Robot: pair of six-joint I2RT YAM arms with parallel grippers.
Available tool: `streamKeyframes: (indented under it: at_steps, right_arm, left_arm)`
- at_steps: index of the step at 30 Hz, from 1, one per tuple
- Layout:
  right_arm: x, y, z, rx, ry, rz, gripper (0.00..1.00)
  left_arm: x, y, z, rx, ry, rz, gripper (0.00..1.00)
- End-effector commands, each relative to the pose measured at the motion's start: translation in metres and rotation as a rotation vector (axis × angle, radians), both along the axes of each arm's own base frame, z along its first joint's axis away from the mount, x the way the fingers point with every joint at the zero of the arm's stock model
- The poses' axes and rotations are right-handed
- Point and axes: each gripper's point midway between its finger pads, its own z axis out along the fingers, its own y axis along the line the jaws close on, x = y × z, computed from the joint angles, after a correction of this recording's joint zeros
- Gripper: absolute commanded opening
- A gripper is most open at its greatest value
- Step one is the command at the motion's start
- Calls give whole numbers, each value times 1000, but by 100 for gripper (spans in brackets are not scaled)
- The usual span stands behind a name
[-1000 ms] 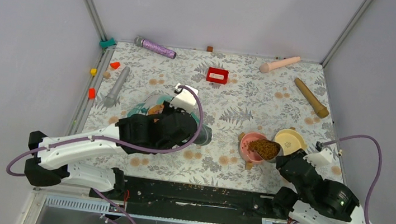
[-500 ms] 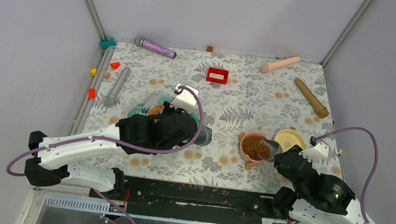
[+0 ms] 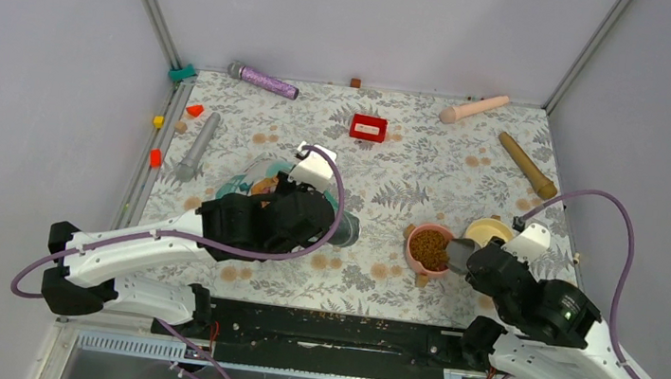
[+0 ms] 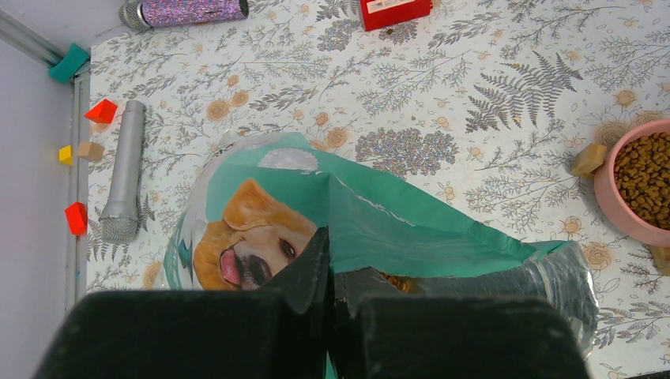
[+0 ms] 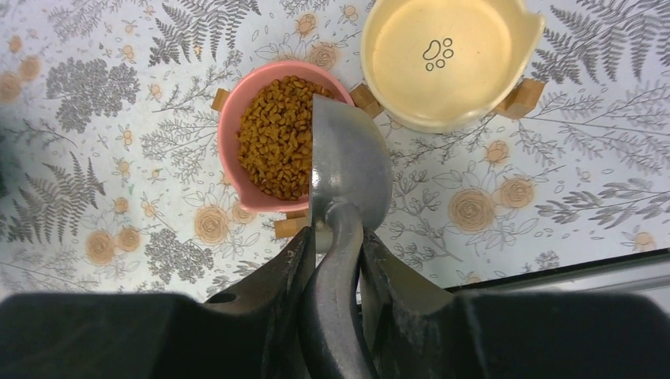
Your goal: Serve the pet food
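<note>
Table [image 3: 392, 163]: floral top, and all the working items sit ahead of the two sets of fingers.

Bag [image 4: 371, 221]: slumped on the table, dog face up. Left fingers [image 4: 320, 268] are pinched fully together on the film at its rim. The mouth opens just right of the fingertips, with a few pellets visible inside.

Pink bowl [image 5: 227, 118]: directly ahead of the right fingers [image 5: 294, 272], slightly left, well filled.

Yellow bowl [image 5: 474, 87]: ahead and right of those fingers, next to the pink one. Nothing in it but the paw print.

Scoop [image 5: 351, 158]: handle clamped between the right fingers, the gap only as narrow as the handle. The cup is rolled toward the pink bowl with its lip over the right rim, and it looks empty.

Kibble [image 5: 276, 134]: heaped in the pink bowl, more in the bag. None loose around the bowls that I can see.

My read: the dump into the pink bowl is at its end, and the yellow bowl is not yet served.

Next move, as a guess:
- Roll the scoop level, lift it clear of the pink rim, and carry it to the bag mouth beside the left fingers for another load.
- The left pinch needs to hold the mouth up and open.
- The scoop should enter low with its open side leading, then come back level.
- The drop point is further right than the pink bowl.
- Watch for clipping the pink rim on lift-off.
</note>
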Motion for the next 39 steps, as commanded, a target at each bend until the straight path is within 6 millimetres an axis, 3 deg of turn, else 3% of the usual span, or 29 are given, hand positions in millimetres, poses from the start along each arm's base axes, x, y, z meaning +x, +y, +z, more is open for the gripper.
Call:
streamKeyframes:
  at_steps: [1, 9, 17, 21, 24, 26, 29, 32, 34, 39]
  right_arm:
    - [1, -11, 20, -83, -21, 26, 0]
    - [1, -3, 31, -189, 34, 160, 0]
    - [7, 13, 59, -225, 33, 272, 0]
    - [10, -8, 73, -231, -25, 154, 0]
    - [4, 28, 47, -151, 24, 334, 0]
    - [-4, 20, 43, -199, 108, 314, 0]
    - [-2, -20, 61, -292, 70, 129, 0]
    - [-5, 10, 61, -110, 12, 257, 0]
    - [-9, 23, 73, 22, -38, 283, 0]
    - [-21, 45, 138, 416, -287, 359, 0]
  left_arm:
    - [5, 1, 23, -100, -57, 28, 0]
    - [4, 0, 23, -105, -52, 21, 0]
    - [2, 1, 26, -124, -50, 12, 0]
    - [2, 1, 26, -122, -49, 13, 0]
    - [2, 1, 26, -124, -47, 11, 0]
    - [2, 1, 25, -124, -47, 11, 0]
    - [1, -1, 25, -131, -40, 4, 0]
    - [1, -1, 25, -130, -42, 0, 0]
    - [2, -1, 26, -128, -51, 2, 0]
    - [1, -2, 27, -140, -45, -8, 0]
